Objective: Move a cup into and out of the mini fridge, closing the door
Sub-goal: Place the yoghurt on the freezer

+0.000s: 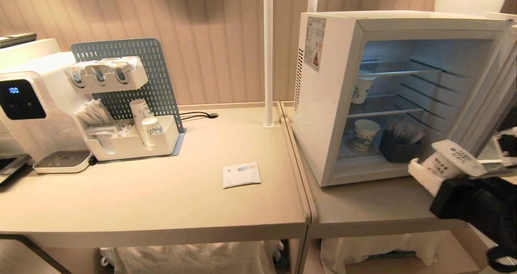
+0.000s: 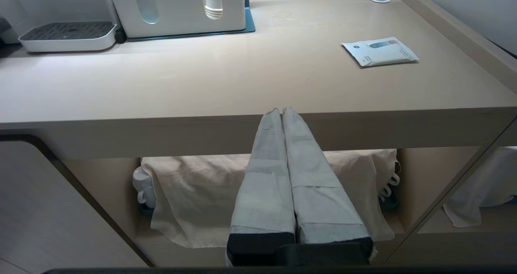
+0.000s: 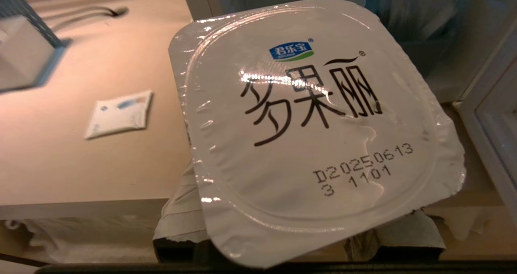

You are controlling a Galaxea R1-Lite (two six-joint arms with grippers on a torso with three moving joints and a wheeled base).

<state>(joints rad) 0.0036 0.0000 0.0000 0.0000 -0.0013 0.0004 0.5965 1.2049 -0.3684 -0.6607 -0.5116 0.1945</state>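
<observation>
The right gripper [image 1: 438, 173], jaws clamped on the small white sealed plastic cup [image 1: 454, 159], held it before the boxy white mini fridge [image 1: 323, 104], whose door [image 1: 490, 100] stood open for access; the left gripper [image 2: 282, 114], jaws together, hung parked.

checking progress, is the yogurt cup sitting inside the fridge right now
No, the yogurt cup is held in the right gripper in front of the open fridge, outside it; only paper cups and a dark bin of wrapped items stand inside it.

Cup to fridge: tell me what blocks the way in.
Nothing visible does. The right gripper holds the cup just outside the fridge; the door is open. A paper cup and dark bin fill the bottom shelf's back.
</observation>
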